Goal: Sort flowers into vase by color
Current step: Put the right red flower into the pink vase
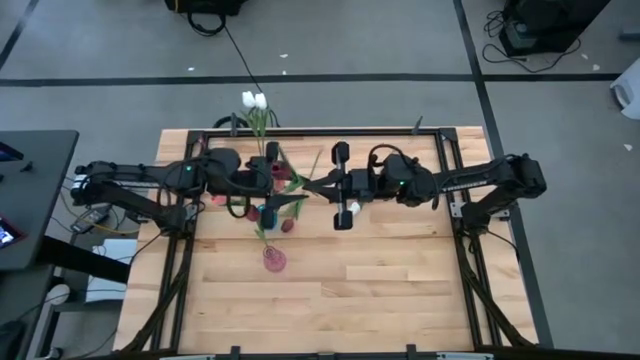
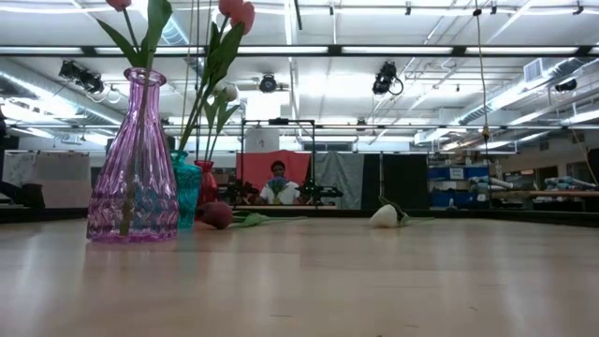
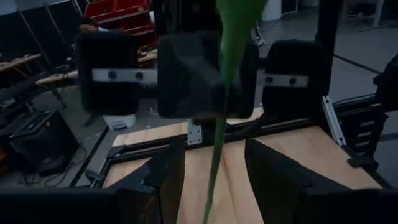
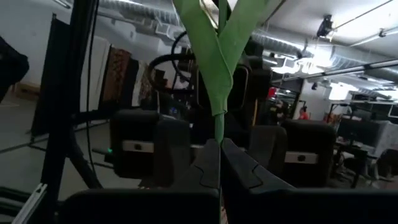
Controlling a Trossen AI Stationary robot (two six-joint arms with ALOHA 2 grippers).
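Near the centre of the high view, your right gripper (image 4: 219, 163) was pinched fully shut on a green flower stem (image 4: 219, 127), with two leaves forking just above the fingertips. Your left gripper (image 3: 214, 171) faced it from the left with its fingers partly open around the same stem (image 3: 217, 155), gripping nothing.

Most of the remaining flowers sat left of centre in the low view: pink heads stood in the pink vase (image 2: 134, 168), more stems rose from the teal vase (image 2: 188, 192) and the red vase (image 2: 206, 183) behind it, and a dark red tulip lay flat on the table (image 2: 374, 281), with a white tulip right of centre.

I judge these stems to be light, thin and springy, so a flower would likely swing or twist around a single pinch point. The leaves look soft and would probably fold or slip in a grip. You would do best to take hold on bare stem below the leaves, well clear of the head, and to close gently. The narrow-necked glass vases look easy to tip.
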